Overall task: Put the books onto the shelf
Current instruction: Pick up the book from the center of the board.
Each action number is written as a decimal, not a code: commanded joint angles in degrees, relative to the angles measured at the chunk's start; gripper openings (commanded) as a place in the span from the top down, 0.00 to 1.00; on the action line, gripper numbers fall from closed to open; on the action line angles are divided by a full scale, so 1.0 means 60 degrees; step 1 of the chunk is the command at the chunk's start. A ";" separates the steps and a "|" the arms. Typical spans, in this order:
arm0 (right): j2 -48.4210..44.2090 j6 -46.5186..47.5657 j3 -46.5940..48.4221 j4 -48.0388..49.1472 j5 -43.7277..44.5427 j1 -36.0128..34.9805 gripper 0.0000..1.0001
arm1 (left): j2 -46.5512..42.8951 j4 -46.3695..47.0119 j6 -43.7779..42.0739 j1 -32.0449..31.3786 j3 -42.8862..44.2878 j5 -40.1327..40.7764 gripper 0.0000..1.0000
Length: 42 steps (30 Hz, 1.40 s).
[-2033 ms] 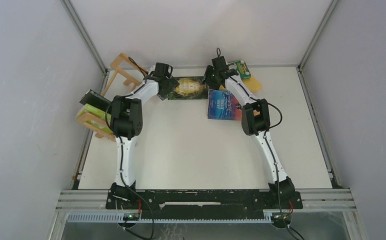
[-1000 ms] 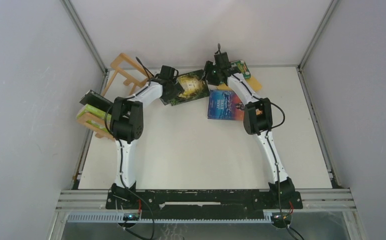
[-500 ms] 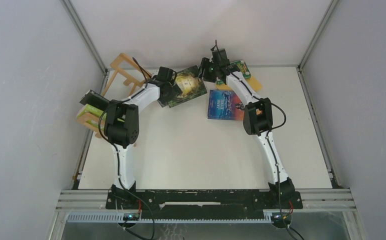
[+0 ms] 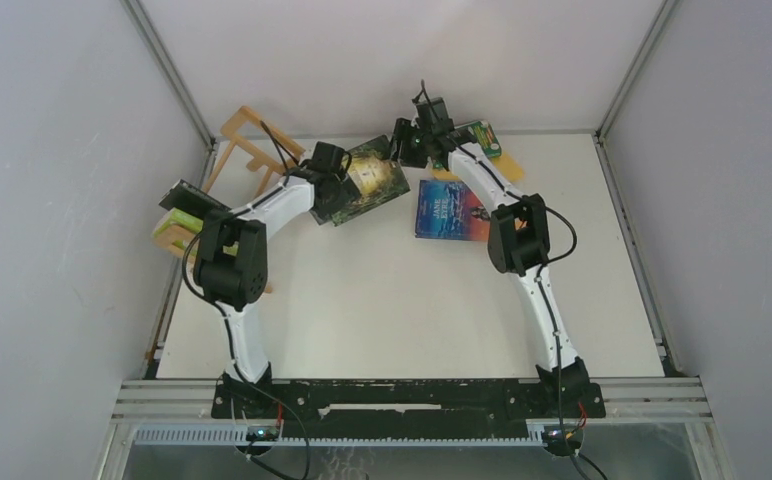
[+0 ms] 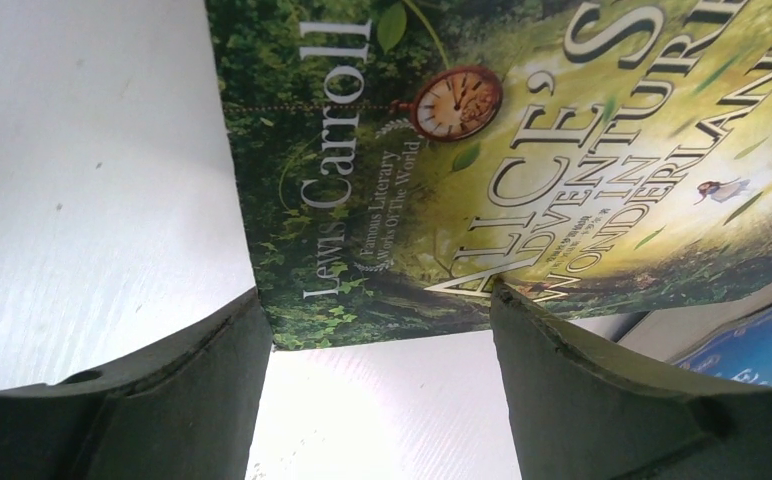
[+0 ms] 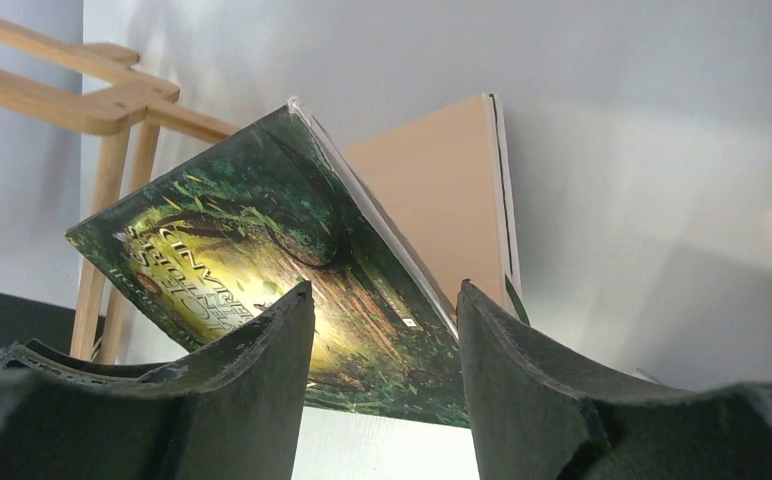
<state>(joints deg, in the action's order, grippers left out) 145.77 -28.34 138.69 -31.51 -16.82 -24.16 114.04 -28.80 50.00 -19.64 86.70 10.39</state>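
A dark green and gold book (image 4: 367,178) stands tipped up off the table at the back, between both grippers. My left gripper (image 4: 344,190) is open, and the book's (image 5: 482,170) lower edge rests at its fingertips (image 5: 507,300). My right gripper (image 4: 405,150) is open too; the raised book (image 6: 262,250) lies just past its fingers, a beige surface (image 6: 442,190) behind it. A blue book (image 4: 449,208) lies flat. A green book with white circles (image 4: 483,134) sits on a yellow-orange one (image 4: 508,167). The wooden shelf (image 4: 249,140) holds a lime-green book (image 4: 184,222).
The shelf (image 6: 112,100) stands along the table's left edge, close to the grey side wall. The back wall (image 4: 392,60) rises right behind the books. The near half of the white table (image 4: 392,310) holds only the two arms.
The green and gold book lay flat; now it is turned counter-clockwise and tipped up. The left arm's elbow swung left. The right gripper rose along the back wall.
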 commanded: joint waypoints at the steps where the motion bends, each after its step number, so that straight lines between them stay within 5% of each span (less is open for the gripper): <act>1: -0.1308 -0.0051 -0.0748 0.0146 -0.1048 -0.0891 0.40 | -0.1269 0.1422 0.0264 -0.0475 -0.0483 -0.0331 0.19; 17: -0.4809 -0.0455 -0.6716 0.2356 -0.0417 -0.1698 0.41 | -0.3681 0.1654 0.0346 -0.1451 -0.3294 0.0130 0.19; 33: -0.8617 -0.1195 -1.1739 0.3292 0.0848 -0.3646 0.42 | -0.6604 0.1044 0.1309 -0.4016 -0.5969 0.1294 0.19; 42: -1.0076 -0.1488 -1.3114 0.3417 0.1056 -0.4201 0.68 | -0.8028 0.0575 0.1720 -0.4686 -0.6689 0.1916 0.20</act>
<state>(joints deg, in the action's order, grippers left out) 90.54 -31.88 60.20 -16.95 -0.16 -44.53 70.76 -40.51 55.11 -45.87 45.80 22.37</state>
